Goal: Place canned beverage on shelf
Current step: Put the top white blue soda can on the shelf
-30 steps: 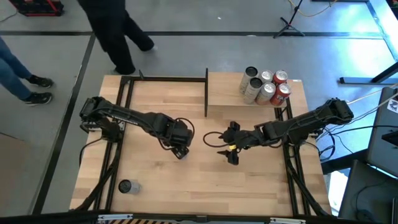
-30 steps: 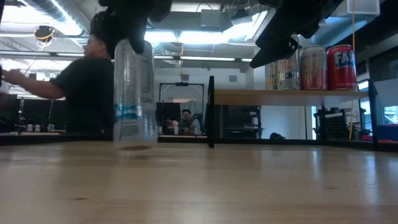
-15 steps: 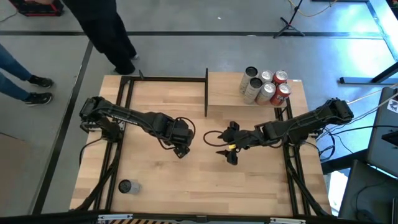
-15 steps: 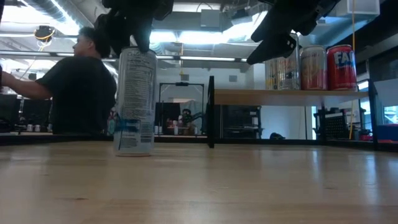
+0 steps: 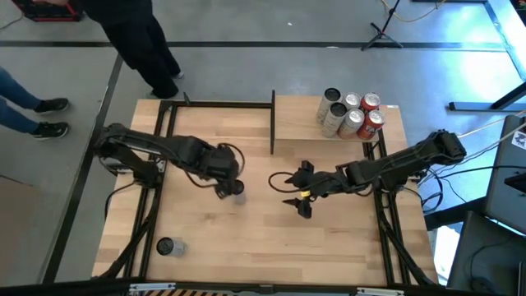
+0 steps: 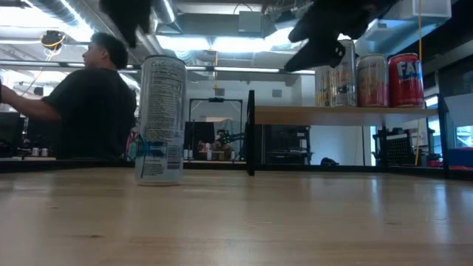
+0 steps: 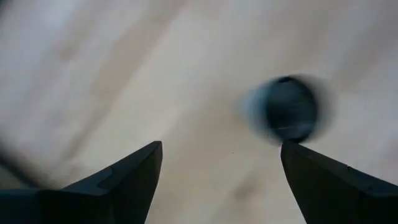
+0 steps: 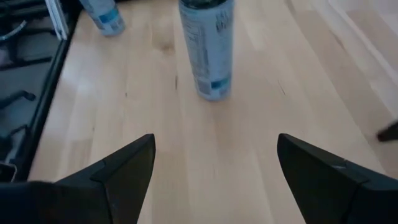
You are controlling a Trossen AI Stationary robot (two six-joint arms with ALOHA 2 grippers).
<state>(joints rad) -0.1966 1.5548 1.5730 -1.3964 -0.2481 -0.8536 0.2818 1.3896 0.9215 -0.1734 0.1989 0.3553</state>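
A tall silver can with blue print (image 5: 238, 191) stands upright on its base on the plank tabletop, near the middle; it also shows in the low view (image 6: 160, 122) and the right wrist view (image 8: 208, 46). My left gripper (image 5: 225, 187) is open, above the can and just to its left; its wrist view (image 7: 221, 146) looks down on the can's top (image 7: 287, 109). My right gripper (image 5: 297, 191) is open and empty, to the right of the can, raised and facing it (image 8: 216, 138). The shelf (image 5: 300, 123), a pale board, sits at the far right.
Several cans (image 5: 352, 113) stand on the shelf's far right end. A black post (image 5: 273, 123) edges the shelf's left end. Another can (image 5: 168, 246) stands near the table's front left corner. A person (image 6: 92, 103) is behind the table.
My left gripper has set the silver can down upright on the tabletop, let go of it, and gone up and toward the table's left edge. The can now stands alone. My right gripper has kept still.
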